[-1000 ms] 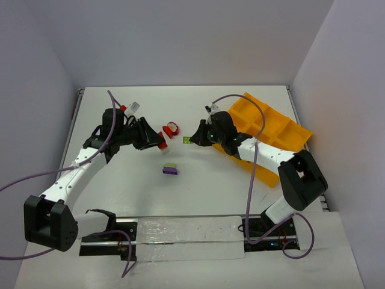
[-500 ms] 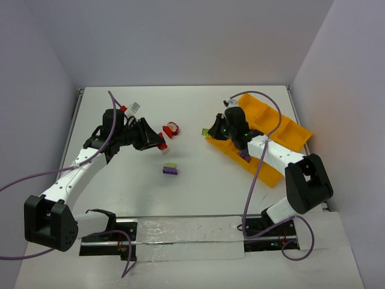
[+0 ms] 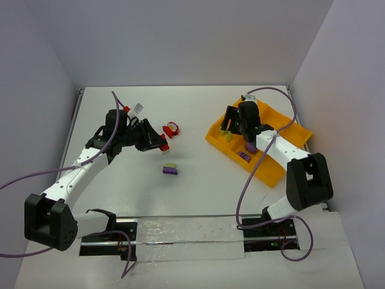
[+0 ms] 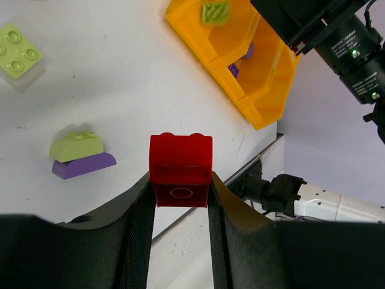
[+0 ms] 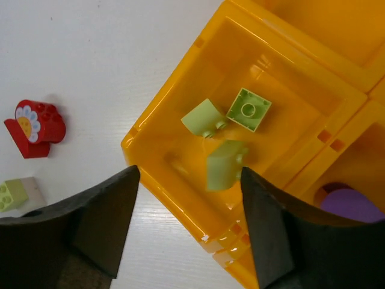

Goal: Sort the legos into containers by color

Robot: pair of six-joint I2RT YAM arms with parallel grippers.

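Note:
My left gripper (image 4: 180, 179) is shut on a red lego (image 4: 180, 162), held above the table left of centre (image 3: 163, 144). A pale green lego stacked on a purple one (image 3: 170, 168) lies in front of it. My right gripper (image 5: 189, 174) hangs open over the near-left container of the orange tray (image 5: 180, 90). Three pale green legos are in that container; one (image 5: 224, 164) is blurred between my fingertips, apart from both. Purple legos (image 3: 246, 152) lie in the neighbouring container.
A red piece with a flower print (image 5: 33, 123) sits on the table left of the tray, with a loose pale green brick (image 5: 12, 194) next to it. The tray (image 3: 283, 129) lies slanted at the right. White walls enclose the table.
My right gripper travelled right from the table's middle to above the tray and opened, letting go of a pale green lego over the container. My left arm barely moved.

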